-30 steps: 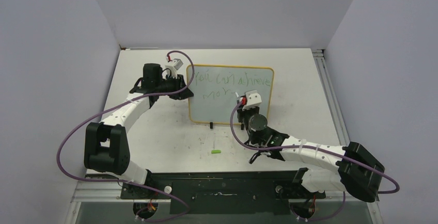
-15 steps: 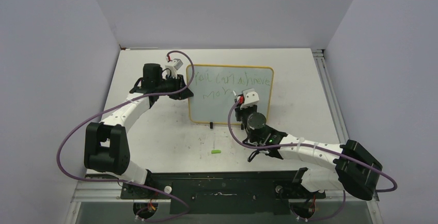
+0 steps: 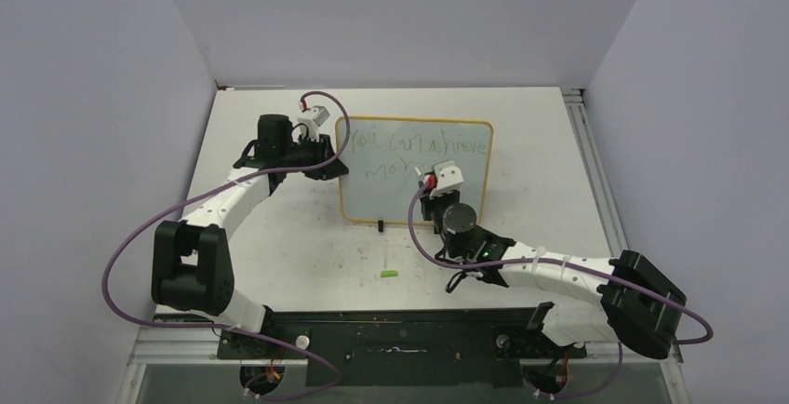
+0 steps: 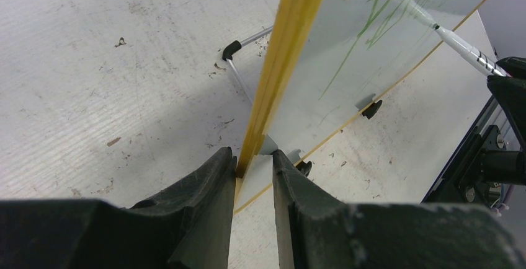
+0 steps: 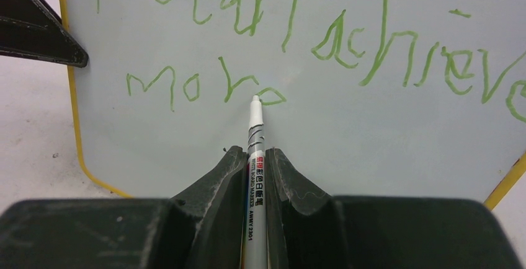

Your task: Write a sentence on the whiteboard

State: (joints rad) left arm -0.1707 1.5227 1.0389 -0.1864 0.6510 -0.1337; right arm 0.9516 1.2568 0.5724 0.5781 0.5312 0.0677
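Right wrist view, bottom centre: right claw point(image 5: 254, 155) is clamped on a slim white marker point(image 5: 255, 134), barrel pinched between both fingers. The marker's long axis runs straight up the frame, away from the claw, nib leading. The nib sits at the whiteboard point(image 5: 372, 134) and looks to be touching the surface, at a small green loop ending the second line. That loop reads as the last letter of "more", so the sentence point(image 5: 231, 80) is nearly written: "You can achieve" along the top of the frame, "mor" plus the loop below it. My read is that the next stroke depends on the board face being square ahead of the nib, with free board space right of the loop. Both arms can reach the writing. Farther off, at the board's left edge in the top view, the left claw point(image 4: 253, 163) is gripping the yellow frame, one finger on each face. The board stands tilted on the worktop point(image 3: 279, 246), so a hard nib push may rock it. A green cap point(image 3: 389, 275) lies loose near the lower centre of the top view, well apart from both claws.
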